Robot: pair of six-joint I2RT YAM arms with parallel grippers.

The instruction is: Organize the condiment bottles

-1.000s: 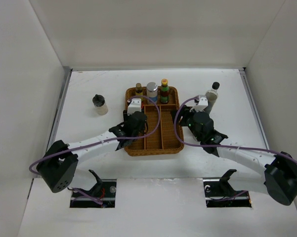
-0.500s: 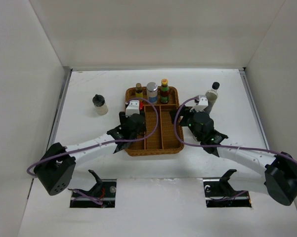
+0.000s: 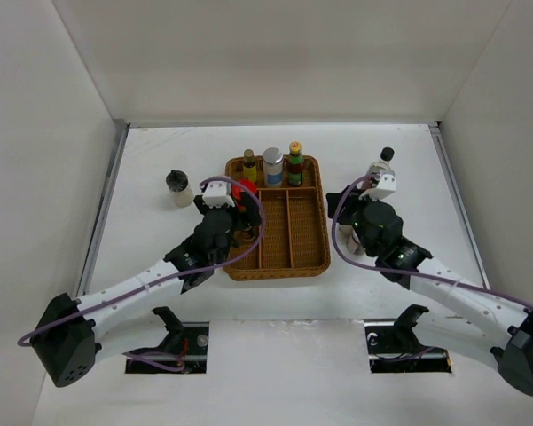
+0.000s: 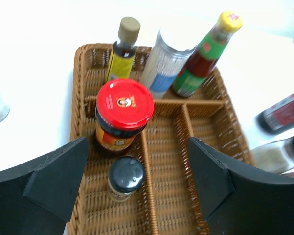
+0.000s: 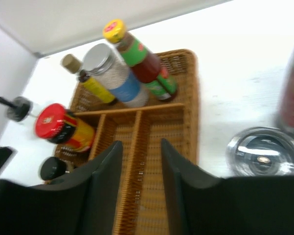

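Hovering over the near left part of the wicker tray (image 3: 306, 257), my left gripper (image 4: 138, 146) is spread wide and holds nothing. Below it, in the tray's left lane, the red-capped jar (image 4: 124, 105) stands just behind the small black-capped jar (image 4: 125, 177). Across the tray's far row stand the tan-capped bottle (image 4: 122, 54), the silver-lidded jar (image 4: 169, 61) and the yellow-capped bottle (image 4: 205, 54) of red sauce, close together.

My right gripper (image 5: 141, 147) hangs over the table (image 3: 151, 160), to the right of the tray. Its fingers are only narrowly parted, with nothing between them. On the table on that side sits a low glass jar (image 5: 261, 152) with a shiny lid. The tall bottle (image 3: 386, 160) with a black cap stands near it, blurred in my wrist views. Left of the tray, well apart from it, the black-topped bottle (image 3: 178, 188) stands alone on the table.
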